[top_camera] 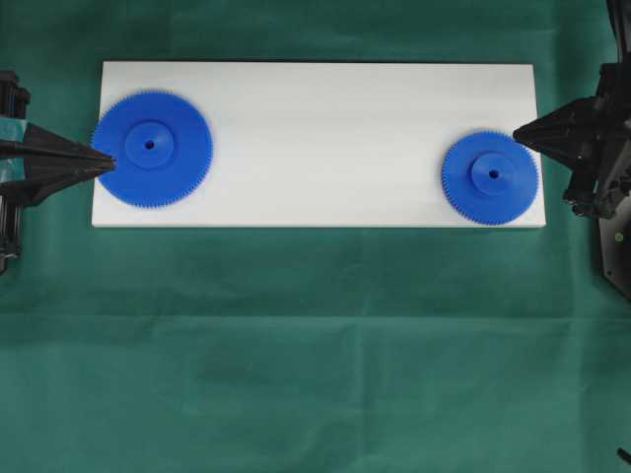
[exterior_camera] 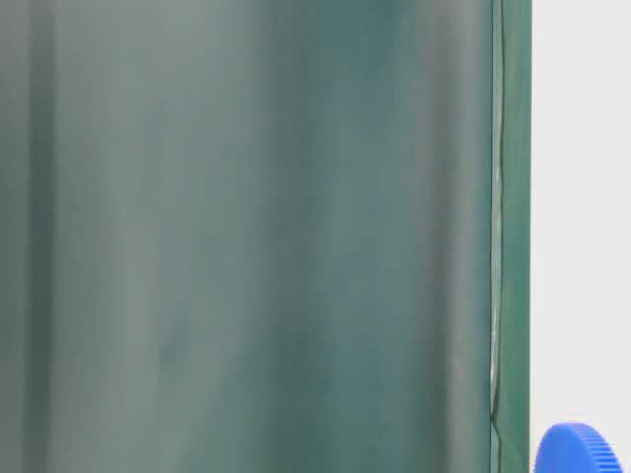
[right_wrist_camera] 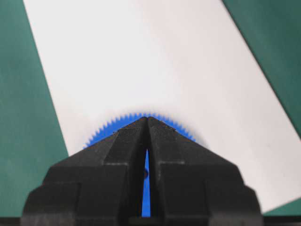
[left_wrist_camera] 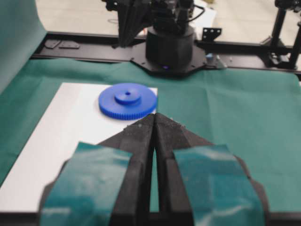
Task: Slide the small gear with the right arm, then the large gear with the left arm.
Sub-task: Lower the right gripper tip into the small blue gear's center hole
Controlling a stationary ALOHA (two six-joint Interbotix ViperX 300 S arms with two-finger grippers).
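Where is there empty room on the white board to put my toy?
The middle of the flat white board is bare, between the large bright blue plastic gear at one end and the small bright blue plastic gear at the other. Both ends are crowded: shut black fingers point at each gear.

lab bench: green cloth (top_camera: 296, 345), robot mounts

The black right tool (right_wrist_camera: 146, 121) is seen with its fingers pressed together at the tips. A blue toothed gear (right_wrist_camera: 105, 131) is partly hidden beneath it, lying on a white board (right_wrist_camera: 141, 56) edged by green cloth (right_wrist_camera: 23, 141).
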